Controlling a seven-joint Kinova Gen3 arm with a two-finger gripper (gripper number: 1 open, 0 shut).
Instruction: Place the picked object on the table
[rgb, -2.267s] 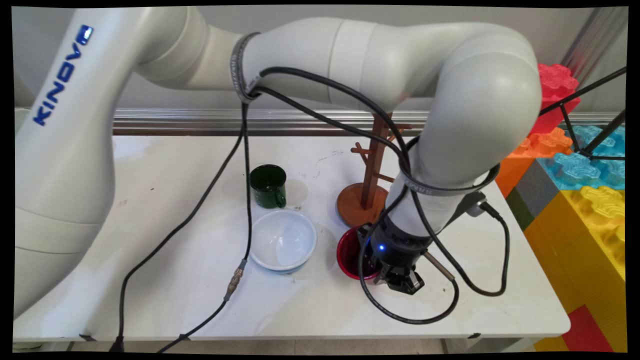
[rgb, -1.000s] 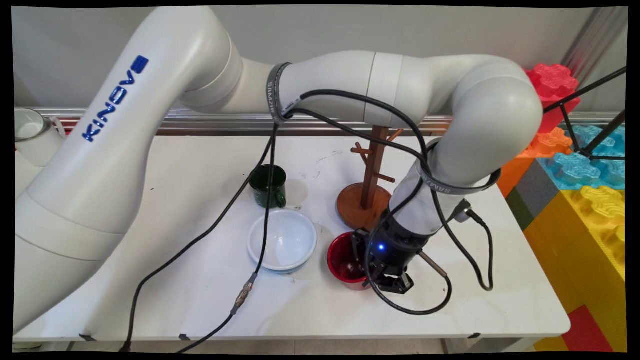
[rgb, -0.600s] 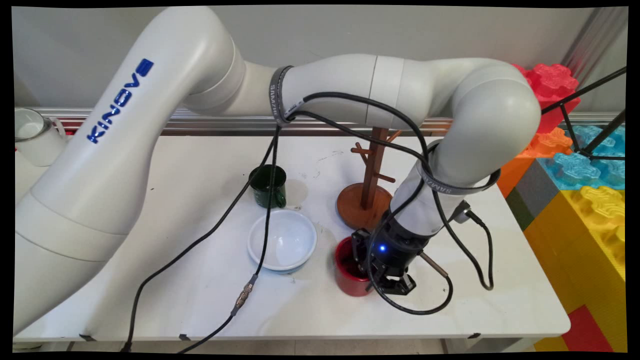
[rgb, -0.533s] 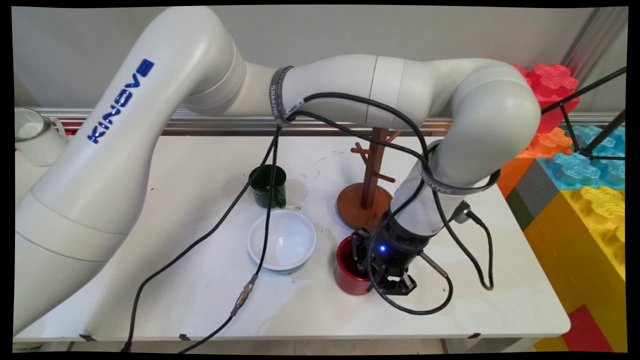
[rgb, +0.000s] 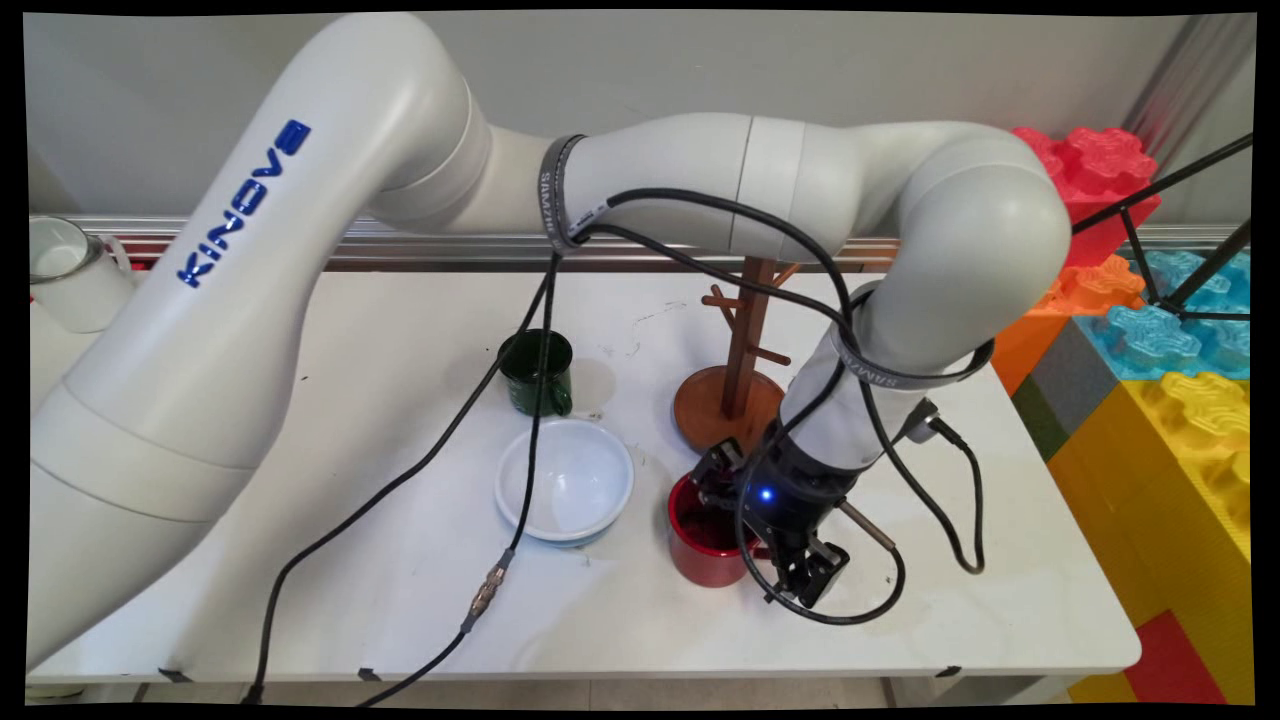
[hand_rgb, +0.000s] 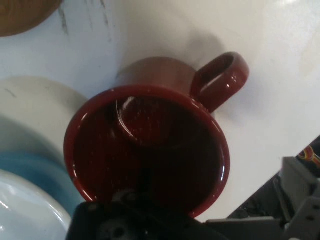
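The white table (rgb: 330, 350) carries everything here, and the red mug (rgb: 703, 545) standing upright toward its near right part serves as the landmark. The largest thing beside the table is a stack of big toy building blocks (rgb: 1150, 330) in red, orange, blue and yellow, well off to the right of the red mug and past the table's right edge. Next in size is the wooden mug tree (rgb: 735, 385), its round base just behind the red mug and its post with short pegs rising upright. To the left of the red mug, just beside it, sits a white bowl (rgb: 565, 480) with a pale blue outer wall, open side up. Behind that bowl, farther from the red mug and to its left rear, stands a dark green mug (rgb: 537, 372), upright. Far to the left of the red mug, at the table's back corner, a white mug (rgb: 62, 270) shows partly. The gripper (rgb: 765, 520) hangs right over the red mug's right rim; its fingers are spread apart, one by the mug's far rim and the other out beyond its near right side, pinching nothing. In the hand view the red mug (hand_rgb: 150, 145) fills the middle, its handle (hand_rgb: 220, 80) pointing up and right, clear of the black linkage.
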